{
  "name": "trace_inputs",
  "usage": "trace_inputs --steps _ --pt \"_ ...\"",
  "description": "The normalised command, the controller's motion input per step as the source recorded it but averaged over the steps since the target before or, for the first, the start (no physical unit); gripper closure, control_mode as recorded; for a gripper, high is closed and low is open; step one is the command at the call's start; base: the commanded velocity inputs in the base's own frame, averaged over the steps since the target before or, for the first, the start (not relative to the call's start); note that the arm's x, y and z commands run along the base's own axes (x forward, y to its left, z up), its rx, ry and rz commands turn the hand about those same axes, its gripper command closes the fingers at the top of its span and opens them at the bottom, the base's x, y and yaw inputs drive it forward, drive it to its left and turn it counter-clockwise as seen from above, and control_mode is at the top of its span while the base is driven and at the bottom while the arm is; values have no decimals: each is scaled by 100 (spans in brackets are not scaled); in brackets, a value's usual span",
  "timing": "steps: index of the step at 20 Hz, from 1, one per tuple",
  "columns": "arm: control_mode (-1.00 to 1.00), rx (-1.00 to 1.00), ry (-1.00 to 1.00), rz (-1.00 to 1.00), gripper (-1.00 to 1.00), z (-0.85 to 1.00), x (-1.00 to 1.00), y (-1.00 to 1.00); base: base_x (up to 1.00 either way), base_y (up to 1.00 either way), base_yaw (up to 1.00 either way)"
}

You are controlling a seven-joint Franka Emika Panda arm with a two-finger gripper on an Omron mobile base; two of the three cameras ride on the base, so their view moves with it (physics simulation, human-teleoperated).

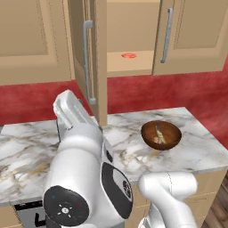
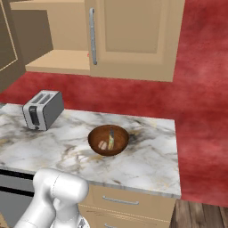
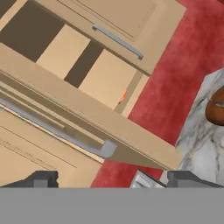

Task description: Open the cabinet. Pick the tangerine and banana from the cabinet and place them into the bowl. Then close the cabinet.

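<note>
The cabinet [image 1: 129,26] has its left door [image 1: 99,67] swung out, and the right door [image 1: 191,35] is shut. The tangerine [image 1: 128,55] lies on the lower shelf; in the hand view the tangerine [image 3: 124,96] is an orange sliver behind the door edge. The bowl [image 1: 161,133] stands on the marble counter with the banana [image 1: 159,134] lying in it, and both the bowl [image 2: 108,140] and banana [image 2: 111,140] appear again in the right base view. My gripper [image 3: 114,179] is open and empty, near the open door's bar handle [image 3: 52,129], left of the bowl.
A silver toaster [image 2: 43,109] stands on the counter [image 2: 147,160] left of the bowl. The open door juts out over the counter's back part. Handle-less tan doors [image 1: 26,40] flank the cabinet on the left. Red wall [image 2: 200,67] runs behind.
</note>
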Motion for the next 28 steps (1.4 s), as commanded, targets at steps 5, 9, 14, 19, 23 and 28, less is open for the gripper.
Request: trace_inputs --steps 5,9,14,19,23,28 --pt "-100 0 0 -9 -100 -11 53 30 0 0 0" --pt "-100 0 -2 -10 -100 -1 51 35 0 0 0" --pt "-100 0 -2 -12 -100 0 36 18 0 0 0" --pt "-100 0 -8 -17 -100 0 11 0 0 0 0" --pt "-100 0 -9 -18 -100 0 10 0 0 0 0" --pt "-100 0 -7 -18 -100 0 7 -10 0 0 0"
